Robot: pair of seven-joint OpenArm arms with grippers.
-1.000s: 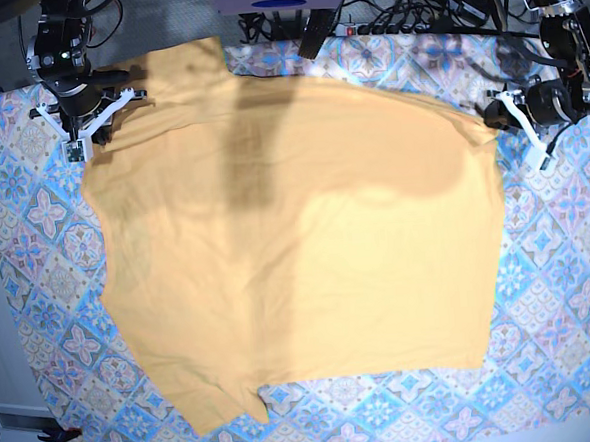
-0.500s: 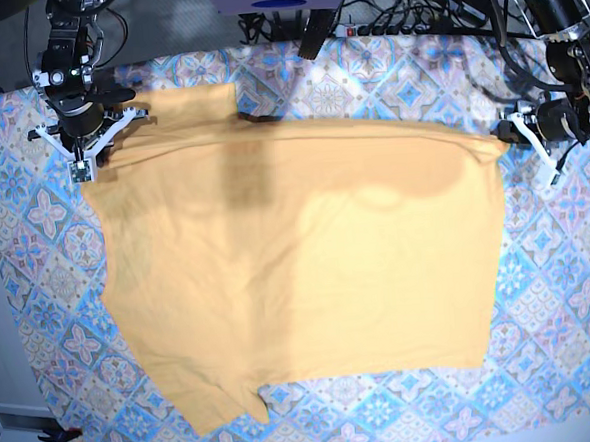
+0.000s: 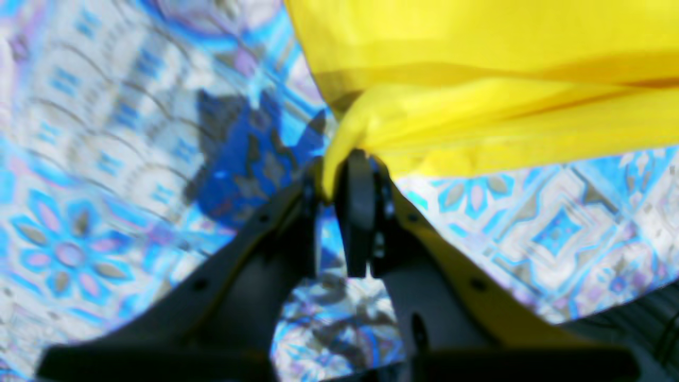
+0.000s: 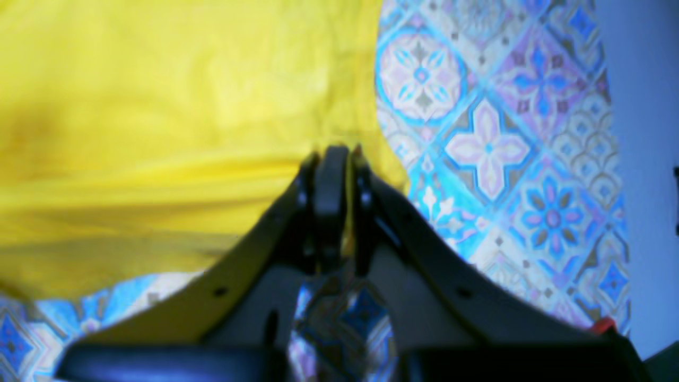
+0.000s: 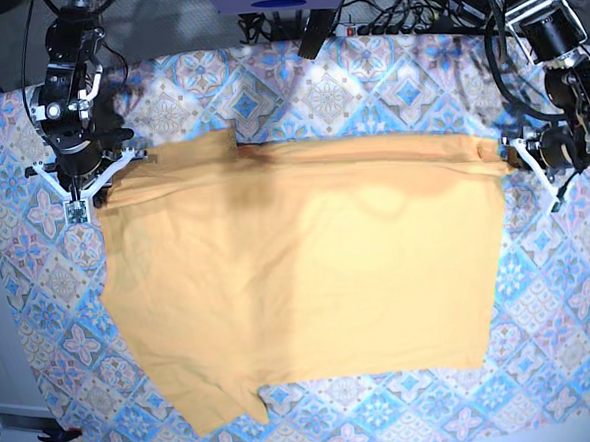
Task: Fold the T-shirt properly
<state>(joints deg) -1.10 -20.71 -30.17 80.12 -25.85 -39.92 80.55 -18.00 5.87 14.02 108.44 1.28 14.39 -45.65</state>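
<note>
On my left wrist view, the left gripper point(image 3: 333, 175) has its jaws pinched tight on a bunched corner of the T-shirt point(image 3: 477, 79), lifted over the patterned tablecloth point(image 3: 106, 159).

On the right wrist view, the right gripper point(image 4: 335, 159) is clamped on the shirt's edge the same way.

From the base view, I see the T-shirt point(image 5: 309, 280) spread across the worktop, its far edge strung taut between both grippers.

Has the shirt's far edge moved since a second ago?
Yes. The T-shirt far edge has come nearer, uncovering more tablecloth.
</note>
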